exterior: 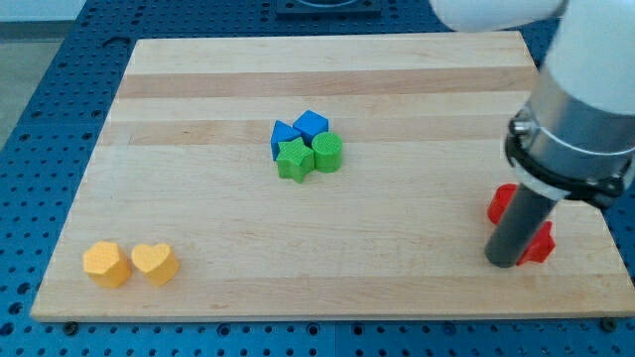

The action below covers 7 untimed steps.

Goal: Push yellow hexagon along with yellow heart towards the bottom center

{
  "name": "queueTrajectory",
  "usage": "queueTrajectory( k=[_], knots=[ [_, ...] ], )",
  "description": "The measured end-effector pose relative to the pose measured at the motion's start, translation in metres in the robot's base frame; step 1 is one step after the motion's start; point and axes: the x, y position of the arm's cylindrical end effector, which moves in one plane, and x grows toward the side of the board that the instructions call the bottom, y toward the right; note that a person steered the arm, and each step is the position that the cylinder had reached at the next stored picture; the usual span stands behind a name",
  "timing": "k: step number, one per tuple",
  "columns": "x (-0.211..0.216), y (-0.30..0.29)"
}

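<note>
The yellow hexagon (106,264) lies near the board's bottom left corner, with the yellow heart (154,263) touching its right side. My tip (504,262) is far away at the view's right, near the bottom right of the board. It stands among two red blocks, one (504,202) just above it and one (540,243) just to its right, both partly hidden by the rod.
A cluster sits above the board's middle: a blue block (283,136), a blue block (311,125), a green star (294,159) and a green round block (328,151). The wooden board (327,89) rests on a blue perforated table.
</note>
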Motion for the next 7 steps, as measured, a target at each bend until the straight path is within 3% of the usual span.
queueTrajectory(
  k=[1,2,3,5,7],
  knots=[
    [0.004,-0.001],
    [0.007,-0.038],
    [0.008,-0.099],
    [-0.037,-0.215],
    [-0.052,-0.389]
  ],
)
